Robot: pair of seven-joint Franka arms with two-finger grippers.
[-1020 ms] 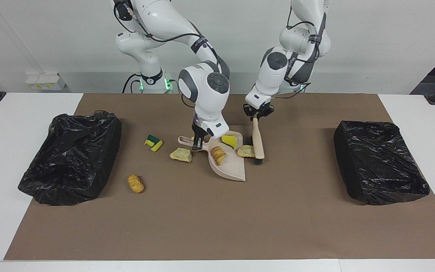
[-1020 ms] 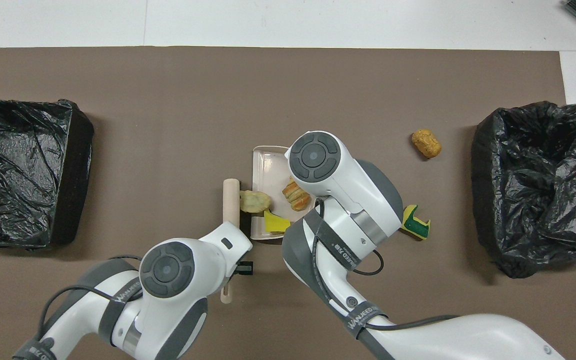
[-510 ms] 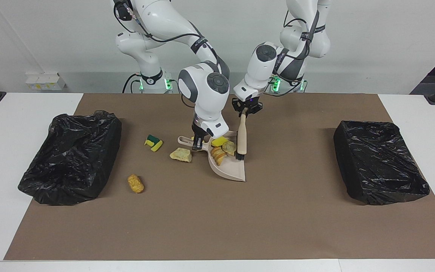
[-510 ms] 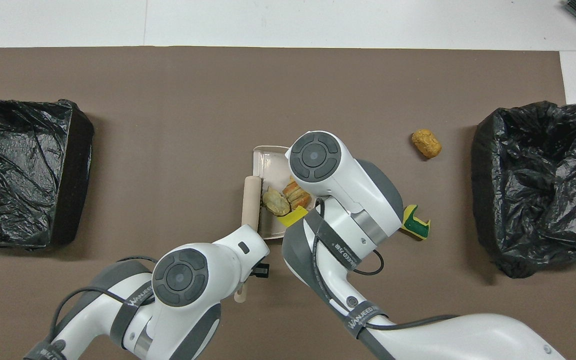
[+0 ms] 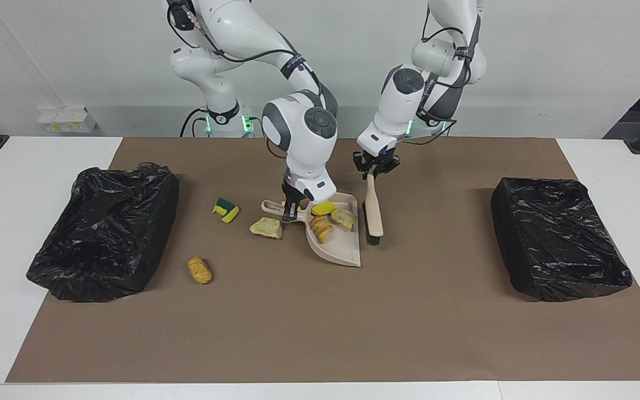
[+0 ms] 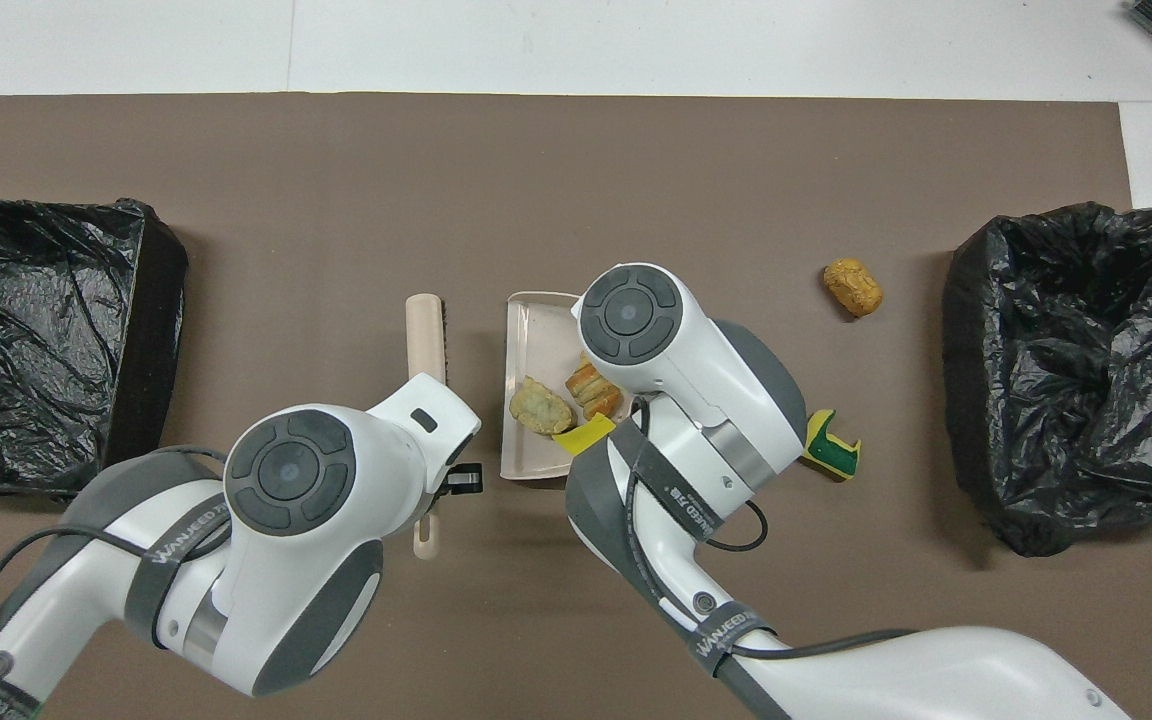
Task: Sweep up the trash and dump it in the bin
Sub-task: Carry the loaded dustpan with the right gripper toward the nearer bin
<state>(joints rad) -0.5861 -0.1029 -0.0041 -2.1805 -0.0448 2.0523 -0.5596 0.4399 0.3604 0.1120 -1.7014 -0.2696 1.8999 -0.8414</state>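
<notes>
Brown mat (image 5: 320,322) lies bare beside the left end effector, left (image 5: 374,168) gripping brush (image 5: 374,214), right (image 5: 292,206) gripping dustpan (image 5: 342,250).

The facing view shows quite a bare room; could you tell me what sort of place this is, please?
Most likely a robotics lab test bench rather than a home or a kitchen: two white arms are mounted at a white table covered by a brown mat, with a plain wall and a bag-lined bin at each end.

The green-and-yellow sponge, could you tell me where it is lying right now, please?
The green-and-yellow sponge lies on the brown mat, between the dustpan and the black bin at the right arm's end.
</notes>
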